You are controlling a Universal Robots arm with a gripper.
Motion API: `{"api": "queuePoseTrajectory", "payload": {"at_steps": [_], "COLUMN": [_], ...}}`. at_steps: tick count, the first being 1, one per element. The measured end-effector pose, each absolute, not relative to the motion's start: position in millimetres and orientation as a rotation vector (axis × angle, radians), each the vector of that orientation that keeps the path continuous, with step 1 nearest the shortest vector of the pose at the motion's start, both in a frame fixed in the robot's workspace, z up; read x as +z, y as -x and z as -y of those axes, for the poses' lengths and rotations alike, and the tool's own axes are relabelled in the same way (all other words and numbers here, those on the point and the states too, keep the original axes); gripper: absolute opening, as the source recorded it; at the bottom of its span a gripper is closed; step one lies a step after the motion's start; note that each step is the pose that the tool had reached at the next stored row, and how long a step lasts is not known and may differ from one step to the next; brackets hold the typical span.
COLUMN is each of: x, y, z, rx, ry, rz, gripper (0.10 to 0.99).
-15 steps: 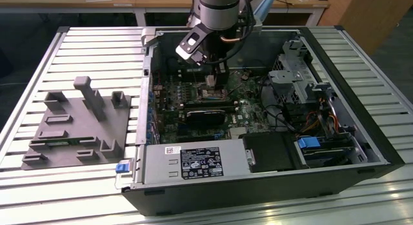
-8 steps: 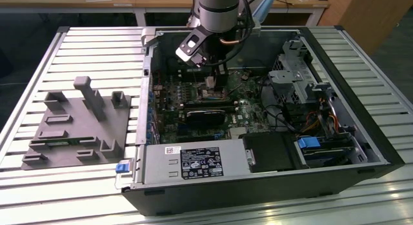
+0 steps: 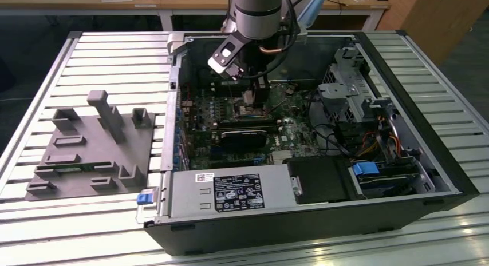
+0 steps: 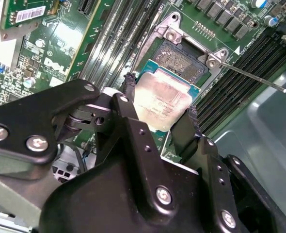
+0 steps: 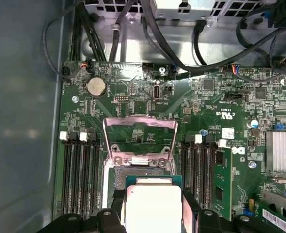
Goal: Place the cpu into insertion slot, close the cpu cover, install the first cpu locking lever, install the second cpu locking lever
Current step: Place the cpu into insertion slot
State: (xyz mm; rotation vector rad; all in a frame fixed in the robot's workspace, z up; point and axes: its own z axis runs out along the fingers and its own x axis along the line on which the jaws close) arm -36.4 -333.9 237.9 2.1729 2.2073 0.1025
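Note:
My gripper (image 4: 160, 101) is shut on the cpu (image 4: 163, 97), a flat square chip with a dull silver top, its black fingers (image 4: 128, 94) pressing two opposite edges. The chip hangs just above the insertion slot (image 4: 181, 57), whose dark pin field is partly uncovered beyond it. In the first wrist view the cpu (image 5: 152, 206) sits between the fingers, close to the insertion slot (image 5: 142, 174). The cpu cover (image 5: 109, 138), a silver frame with a square window, stands swung up and open past the slot. A thin locking lever (image 4: 252, 77) sticks out free. In the exterior view the gripper (image 3: 248, 99) is down inside the case.
The open computer case (image 3: 413, 100) lies on a slatted table. Black memory slots (image 5: 77, 174) flank the socket on both sides. Cables (image 5: 182, 58) and a drive cage (image 3: 347, 88) crowd one end. A grey fixture (image 3: 91, 146) stands at the exterior view's left.

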Motion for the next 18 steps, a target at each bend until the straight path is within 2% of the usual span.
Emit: {"api": "queuePoseTrajectory", "payload": {"at_steps": [18], "x": [218.8], "y": [40.4], "z": [328.4], "rx": [0.102], "ry": [-2.184], "rz": [-2.196], "gripper": [0.541]}}
